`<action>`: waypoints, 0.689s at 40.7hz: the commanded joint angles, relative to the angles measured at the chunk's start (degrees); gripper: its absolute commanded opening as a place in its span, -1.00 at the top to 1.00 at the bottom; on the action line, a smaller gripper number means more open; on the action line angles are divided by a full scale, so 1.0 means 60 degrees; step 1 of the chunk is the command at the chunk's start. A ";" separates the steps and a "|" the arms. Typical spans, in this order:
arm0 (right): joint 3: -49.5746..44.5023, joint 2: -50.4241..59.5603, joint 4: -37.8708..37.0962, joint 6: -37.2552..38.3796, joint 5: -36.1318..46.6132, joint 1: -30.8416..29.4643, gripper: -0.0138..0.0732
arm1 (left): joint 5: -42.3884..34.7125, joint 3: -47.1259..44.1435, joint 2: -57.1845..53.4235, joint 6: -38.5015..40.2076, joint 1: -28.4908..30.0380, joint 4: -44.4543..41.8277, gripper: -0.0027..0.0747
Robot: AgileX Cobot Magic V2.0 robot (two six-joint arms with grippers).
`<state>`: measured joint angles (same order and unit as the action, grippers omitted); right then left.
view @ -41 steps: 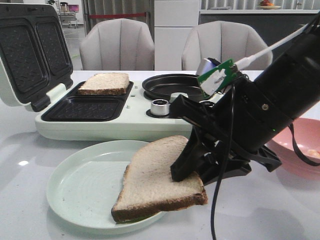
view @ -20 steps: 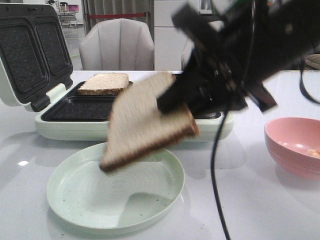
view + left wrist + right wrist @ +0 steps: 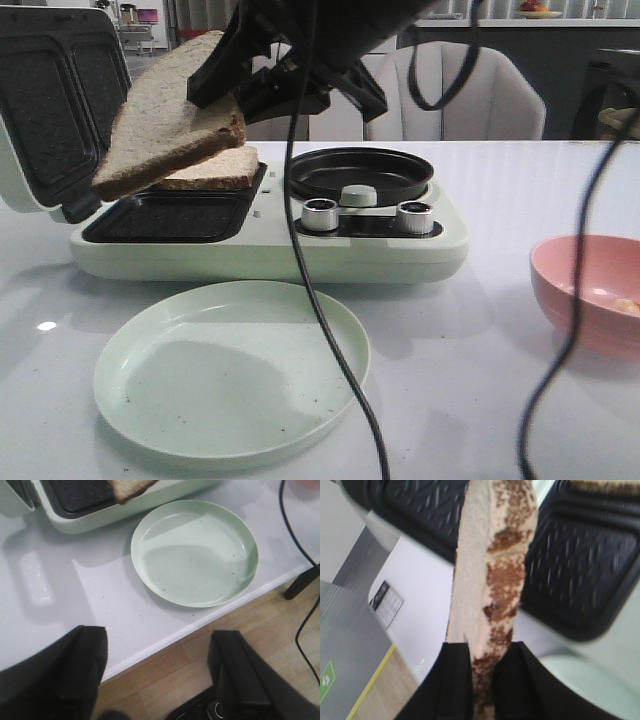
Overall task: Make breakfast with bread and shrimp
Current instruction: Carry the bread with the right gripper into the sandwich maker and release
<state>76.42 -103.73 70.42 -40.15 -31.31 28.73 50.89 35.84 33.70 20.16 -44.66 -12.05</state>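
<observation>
The pale green plate (image 3: pixel 230 370) on the white worktop (image 3: pixel 480 400) holds nothing but a few dark specks; the pink bowl (image 3: pixel 590 290) at the right edge has a small pale orange piece against its inner wall, too small to identify; the sandwich maker (image 3: pixel 260 230) stands open with its lid (image 3: pixel 60 100) tipped back, its far well holding a slice of bread (image 3: pixel 215 172) lying flat, its near well (image 3: pixel 165 217) bare and dark, and a round black pan (image 3: pixel 360 172) beside them above two metal knobs (image 3: pixel 320 213). The second bread slice (image 3: pixel 170 115) hangs tilted in the air over the near well, pale on its face with a dark brown crust, pinched at one edge by the right hand (image 3: pixel 235 90); the right wrist view shows this slice edge-on, crust mottled brown, clamped between the two black fingers (image 3: pixel 455 680) above the ribbed black plates, which the front view does not reveal. The left wrist view shows the left hand (image 3: pixel 160 675) spread wide and holding nothing, hanging past the worktop edge over the wooden floor (image 3: pixel 270 625), with the plate and a corner of the held slice beyond.
</observation>
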 commanded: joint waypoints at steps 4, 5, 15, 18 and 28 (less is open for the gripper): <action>0.2130 -0.1084 0.0542 -0.0086 0.0063 -0.0005 0.56 | -0.0555 0.0261 0.0001 0.0020 -0.0068 -0.0067 -0.34; 0.2318 -0.1324 0.0606 -0.0086 0.0073 -0.0005 0.56 | -0.0555 0.0261 0.0001 0.0020 -0.0068 -0.0067 -0.34; 0.3340 -0.2546 0.0706 -0.0086 0.0261 -0.0005 0.14 | -0.0555 0.0261 0.0001 0.0020 -0.0068 -0.0067 -0.34; 0.3320 -0.2581 0.0706 -0.0086 0.0362 -0.0024 -0.32 | -0.0555 0.0261 0.0001 0.0020 -0.0068 -0.0067 -0.34; 0.3320 -0.2568 0.0694 -0.0032 0.0021 -0.0284 -0.66 | -0.0555 0.0261 0.0001 0.0020 -0.0068 -0.0067 -0.34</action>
<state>94.13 -123.18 72.20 -40.15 -29.60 28.08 50.89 35.84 33.70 20.16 -44.66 -12.05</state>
